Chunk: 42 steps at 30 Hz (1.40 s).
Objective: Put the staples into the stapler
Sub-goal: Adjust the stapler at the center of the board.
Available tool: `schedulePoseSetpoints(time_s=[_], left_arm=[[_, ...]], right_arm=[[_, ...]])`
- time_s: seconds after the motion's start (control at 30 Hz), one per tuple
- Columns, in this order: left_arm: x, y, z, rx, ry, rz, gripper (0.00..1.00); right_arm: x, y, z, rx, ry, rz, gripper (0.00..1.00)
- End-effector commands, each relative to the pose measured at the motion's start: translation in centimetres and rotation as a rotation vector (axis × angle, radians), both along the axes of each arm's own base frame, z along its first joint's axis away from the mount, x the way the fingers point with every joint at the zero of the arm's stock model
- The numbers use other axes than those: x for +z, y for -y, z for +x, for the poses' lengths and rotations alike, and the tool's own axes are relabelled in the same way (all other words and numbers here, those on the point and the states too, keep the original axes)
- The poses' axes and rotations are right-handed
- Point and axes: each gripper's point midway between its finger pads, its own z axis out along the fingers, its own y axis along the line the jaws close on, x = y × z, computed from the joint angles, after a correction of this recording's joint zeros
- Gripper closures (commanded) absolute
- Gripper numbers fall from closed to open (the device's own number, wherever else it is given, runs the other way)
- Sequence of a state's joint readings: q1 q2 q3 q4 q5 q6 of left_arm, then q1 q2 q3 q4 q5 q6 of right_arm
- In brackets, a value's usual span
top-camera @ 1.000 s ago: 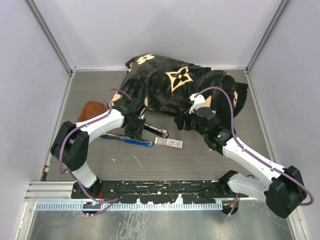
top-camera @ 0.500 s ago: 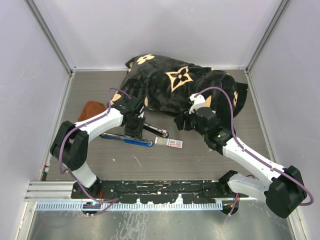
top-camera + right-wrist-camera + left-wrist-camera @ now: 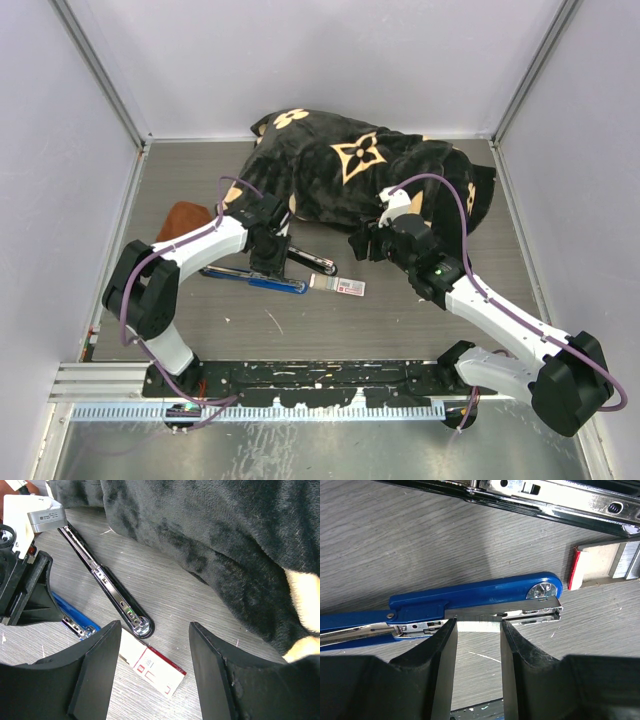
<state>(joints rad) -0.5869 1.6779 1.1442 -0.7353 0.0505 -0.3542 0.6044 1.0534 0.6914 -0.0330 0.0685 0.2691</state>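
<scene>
The blue stapler (image 3: 265,282) lies open on the table, its metal magazine (image 3: 530,612) exposed. My left gripper (image 3: 268,262) stands over it, shut on a short pale grey strip of staples (image 3: 478,625) that spans the gap between its fingertips and rests against the magazine. The white staples box with the red label (image 3: 345,287) lies just right of the stapler's tip, its grey inner piece (image 3: 625,562) sticking out. My right gripper (image 3: 155,627) hovers open above that box (image 3: 155,670), with nothing between its fingers.
A black and chrome stapler (image 3: 310,262) lies just behind the blue one. A black plush blanket with tan flower motifs (image 3: 370,175) fills the back of the table, close behind my right gripper. A brown object (image 3: 183,218) sits at the left.
</scene>
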Motion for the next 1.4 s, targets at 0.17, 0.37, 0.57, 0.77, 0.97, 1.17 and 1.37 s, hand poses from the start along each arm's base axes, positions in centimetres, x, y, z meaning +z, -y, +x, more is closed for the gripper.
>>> schedulePoseSetpoints(time_s=[0.17, 0.37, 0.57, 0.77, 0.97, 1.17, 1.37], left_arm=[[0.1, 0.4, 0.9, 0.006, 0.027, -0.022, 0.67], [0.1, 0.5, 0.4, 0.019, 0.018, -0.038, 0.67], [-0.1, 0.4, 0.0, 0.03, 0.012, -0.042, 0.67], [-0.4, 0.3, -0.1, 0.032, 0.005, -0.035, 0.67], [-0.4, 0.0, -0.3, 0.036, 0.009, -0.031, 0.68], [-0.6, -0.2, -1.0, 0.034, 0.0, -0.035, 0.68], [-0.8, -1.0, -1.6, 0.025, -0.003, -0.013, 0.68]], right_arm=[[1.9, -0.1, 0.5, -0.009, 0.048, 0.045, 0.38], [1.9, -0.1, 0.5, -0.008, 0.046, 0.046, 0.37], [1.9, -0.1, 0.5, -0.01, 0.047, 0.046, 0.38], [1.8, -0.1, 0.5, -0.01, 0.045, 0.045, 0.38], [1.8, -0.1, 0.5, -0.009, 0.044, 0.044, 0.38], [1.8, -0.1, 0.5, -0.008, 0.043, 0.047, 0.38], [1.8, -0.2, 0.4, -0.006, 0.043, 0.048, 0.38]])
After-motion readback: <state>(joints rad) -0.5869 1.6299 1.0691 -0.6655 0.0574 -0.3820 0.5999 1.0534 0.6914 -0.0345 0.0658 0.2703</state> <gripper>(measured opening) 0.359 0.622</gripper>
